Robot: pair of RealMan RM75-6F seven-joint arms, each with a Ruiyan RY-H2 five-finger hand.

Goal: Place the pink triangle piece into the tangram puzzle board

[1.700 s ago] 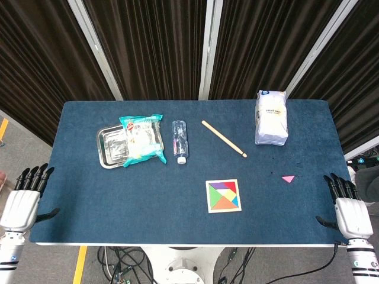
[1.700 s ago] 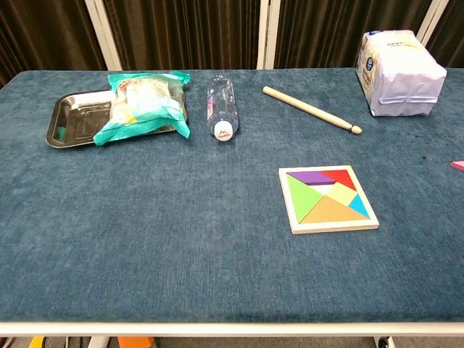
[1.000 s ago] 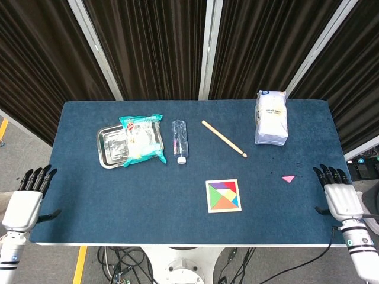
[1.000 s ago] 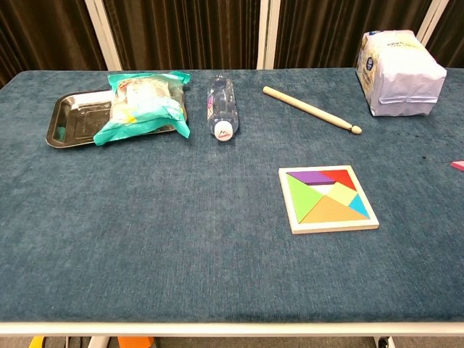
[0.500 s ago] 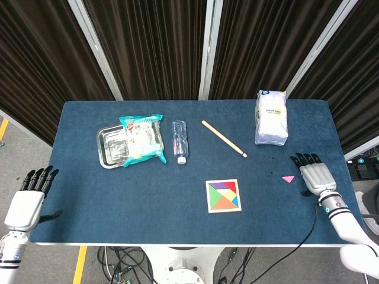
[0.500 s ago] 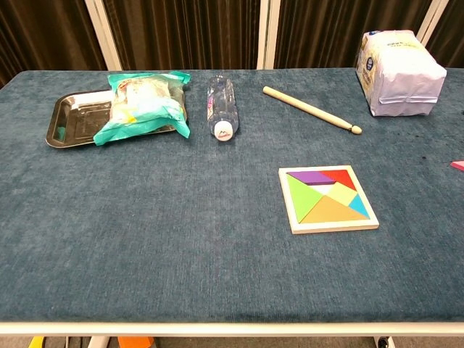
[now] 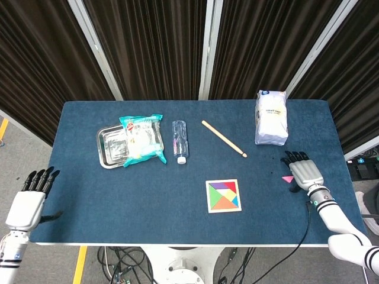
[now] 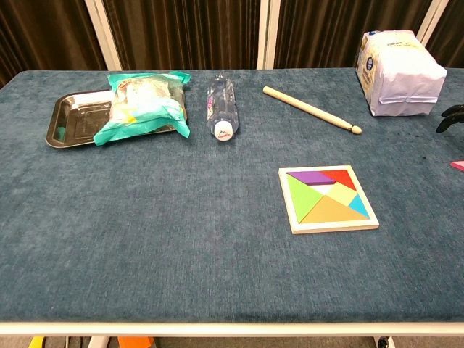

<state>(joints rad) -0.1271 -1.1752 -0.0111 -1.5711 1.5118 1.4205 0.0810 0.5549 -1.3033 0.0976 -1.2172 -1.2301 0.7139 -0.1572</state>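
Observation:
The pink triangle piece [image 7: 287,178] lies flat on the blue cloth at the right, its tip also showing at the chest view's right edge [image 8: 458,165]. My right hand [image 7: 302,171] hovers right beside and partly over it, fingers spread, holding nothing; only its dark fingertips [image 8: 452,116] enter the chest view. The tangram puzzle board [image 7: 223,195] [image 8: 328,198] sits left of the triangle, filled with several coloured pieces. My left hand [image 7: 31,198] hangs open off the table's front left corner.
A metal tray [image 7: 111,146] with a snack bag [image 7: 142,139] lies at the back left, a plastic bottle [image 7: 180,141] beside it. A wooden stick [image 7: 224,138] lies mid-table. A white packet [image 7: 271,117] stands at the back right.
My right hand has moved from the table's front right corner inward and leftward, up to the pink triangle. The left hand has drifted slightly. Nothing on the table has moved.

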